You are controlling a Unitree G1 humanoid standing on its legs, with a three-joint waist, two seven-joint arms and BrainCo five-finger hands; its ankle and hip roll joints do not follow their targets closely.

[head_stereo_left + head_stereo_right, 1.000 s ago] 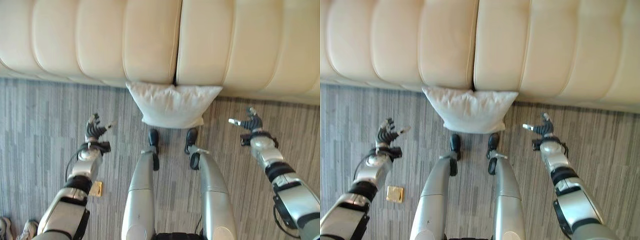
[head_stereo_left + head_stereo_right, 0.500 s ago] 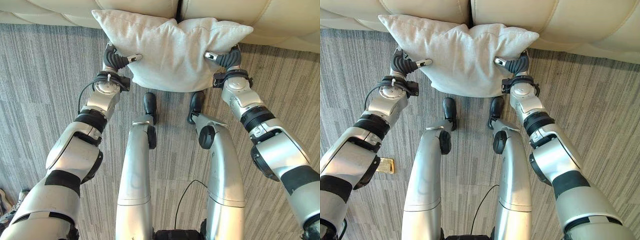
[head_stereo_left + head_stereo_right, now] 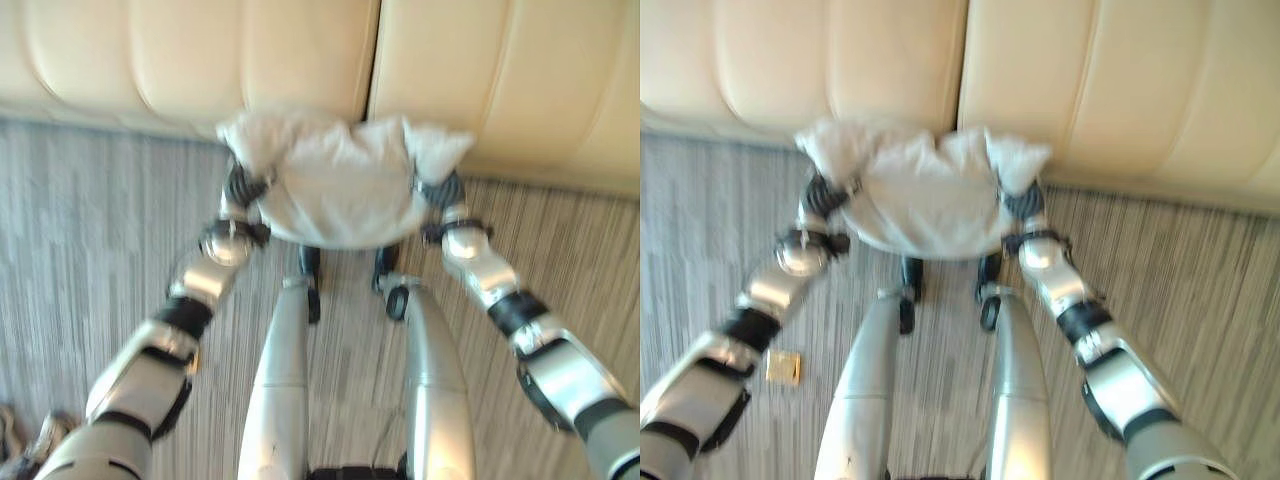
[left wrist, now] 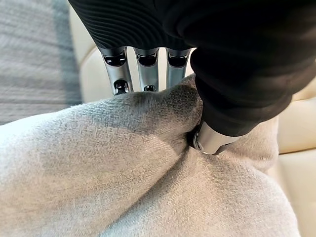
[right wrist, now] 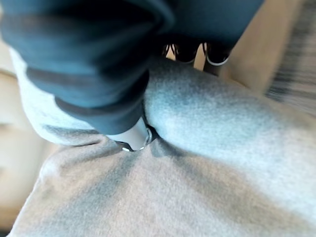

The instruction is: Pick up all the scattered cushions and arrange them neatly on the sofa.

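Grey striped carpet lies nearest us, and above it we now hold the pale cushion [image 3: 335, 190] raised off the floor, left hand [image 3: 240, 188] at nine o'clock and right hand [image 3: 440, 192] at three pinching its ends, long axis nine-to-three, corners toward the cream sofa [image 3: 300, 60] at twelve, evidently mid-lift.

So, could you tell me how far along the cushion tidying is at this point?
Nothing is on the sofa yet. In hand: the left hand and right hand pinch opposite sides of the pale grey cushion, held in front of the sofa, above the carpet. Left: setting it neatly on the seat.
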